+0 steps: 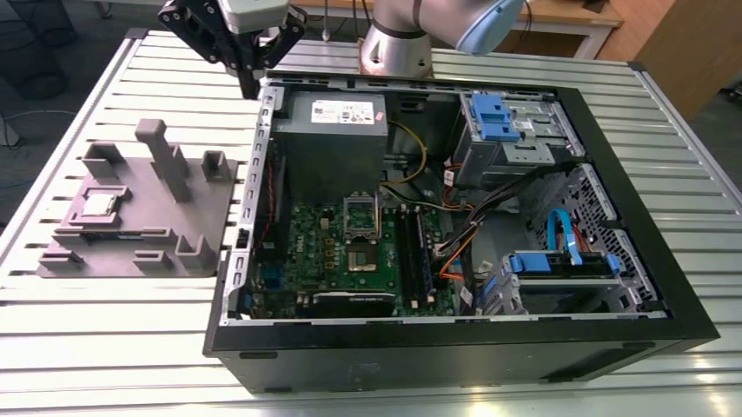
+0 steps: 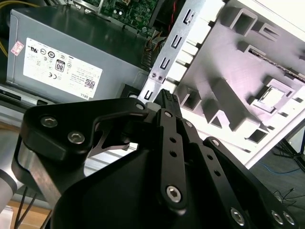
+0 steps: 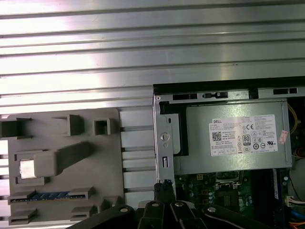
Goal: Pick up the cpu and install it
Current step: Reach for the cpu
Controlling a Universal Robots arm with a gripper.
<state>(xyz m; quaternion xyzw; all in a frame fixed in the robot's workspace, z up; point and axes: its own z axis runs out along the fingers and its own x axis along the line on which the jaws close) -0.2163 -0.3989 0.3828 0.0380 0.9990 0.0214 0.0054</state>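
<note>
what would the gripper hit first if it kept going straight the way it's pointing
Most likely the computer case's metal side rim beside the power supply: the gripper points at that edge, though depth is unclear.

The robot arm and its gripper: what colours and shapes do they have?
The arm is a smooth silver-grey metal tube with a rounded pale blue joint cap. The gripper is matte black, built of flat hinged links with silver bolt heads.

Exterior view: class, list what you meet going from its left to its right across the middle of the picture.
cpu → grey fixture's tall block → green motherboard → memory sticks → orange cable → blue drive bracket
</note>
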